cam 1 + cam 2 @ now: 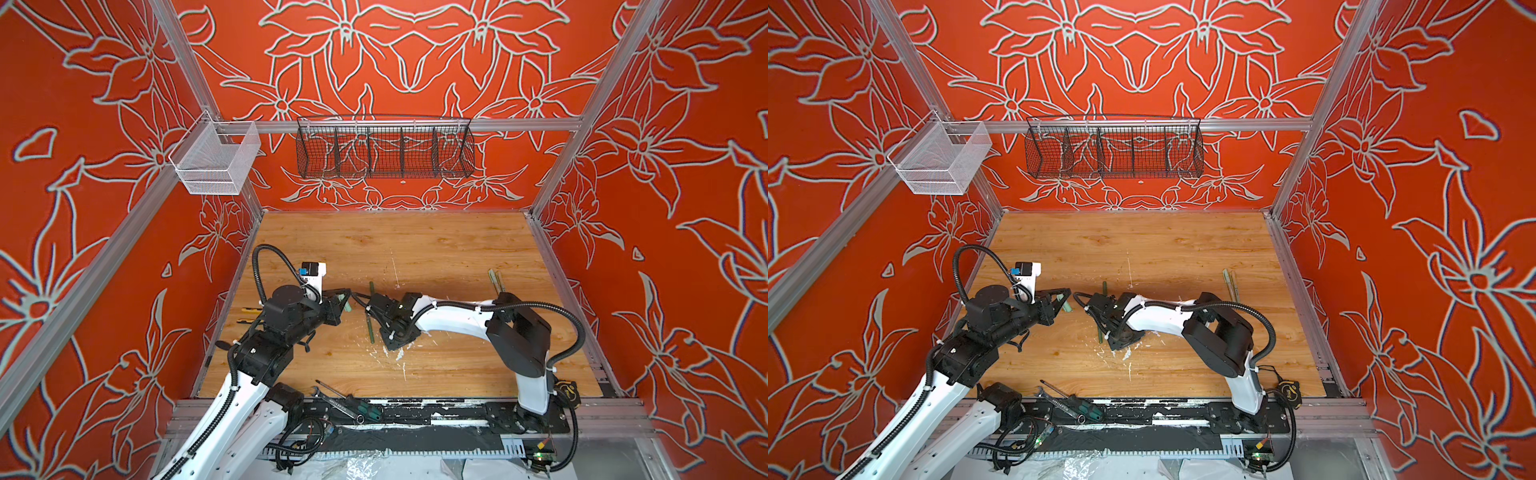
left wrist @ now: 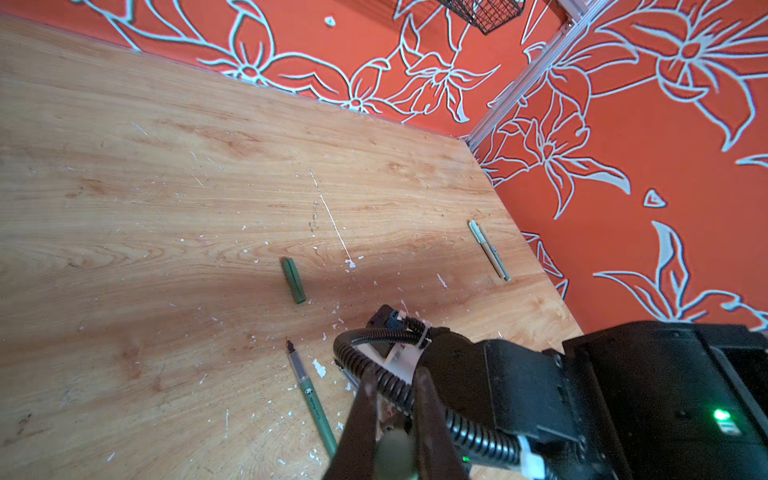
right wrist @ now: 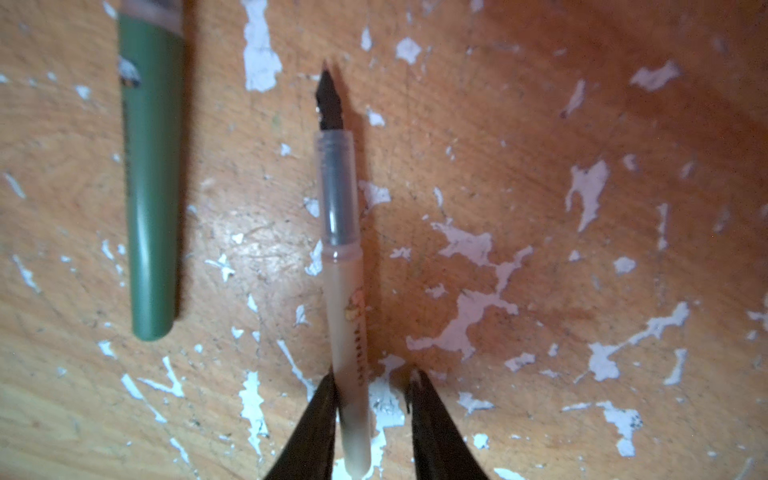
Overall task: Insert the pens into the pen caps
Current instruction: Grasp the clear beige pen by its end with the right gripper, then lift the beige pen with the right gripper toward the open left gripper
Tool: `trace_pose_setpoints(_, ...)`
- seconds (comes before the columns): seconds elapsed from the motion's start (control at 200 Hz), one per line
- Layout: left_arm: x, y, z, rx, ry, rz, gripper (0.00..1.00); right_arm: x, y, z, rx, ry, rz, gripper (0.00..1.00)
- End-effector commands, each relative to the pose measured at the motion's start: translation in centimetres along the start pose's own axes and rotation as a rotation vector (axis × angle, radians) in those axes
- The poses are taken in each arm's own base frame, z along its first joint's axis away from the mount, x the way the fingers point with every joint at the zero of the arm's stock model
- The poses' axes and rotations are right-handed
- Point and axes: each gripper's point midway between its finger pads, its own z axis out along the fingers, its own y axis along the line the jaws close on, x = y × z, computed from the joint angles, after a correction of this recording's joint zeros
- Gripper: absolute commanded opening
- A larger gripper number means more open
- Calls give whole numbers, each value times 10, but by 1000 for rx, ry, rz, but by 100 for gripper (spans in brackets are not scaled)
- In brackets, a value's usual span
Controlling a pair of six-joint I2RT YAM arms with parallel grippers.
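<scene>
Both top views look steeply down from high above the six o'clock edge of the table (image 1: 415, 249), facing the wall at twelve. They share nearly everything, from the basket (image 1: 1115, 149) to the left arm (image 1: 232, 399) and right arm (image 1: 453, 318).

The left wrist camera sits low near nine o'clock. It looks past the left gripper (image 2: 395, 374) and its pale green cap (image 2: 395, 453) towards the two o'clock corner.

The right wrist camera hangs very close over the table's middle and looks down past the right gripper (image 3: 374, 376).

All four views share the green pen (image 3: 151, 187).
</scene>
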Motion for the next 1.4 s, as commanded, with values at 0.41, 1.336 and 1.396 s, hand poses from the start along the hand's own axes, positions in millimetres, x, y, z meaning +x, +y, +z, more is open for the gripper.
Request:
trace_pose_setpoints(0.41, -28, 9, -45, -132, -125, 66, 0, -8, 12, 23, 17, 12, -36, 24)
trace_pose_setpoints(1.336, -8, -17, -13, 82, -37, 26, 0, -12, 7, -61, -250, -276, -187, 0)
trace_pose_setpoints(1.396, -6, -23, -9, 127, -27, 22, 0, -8, 11, -72, -314, -319, -211, 0)
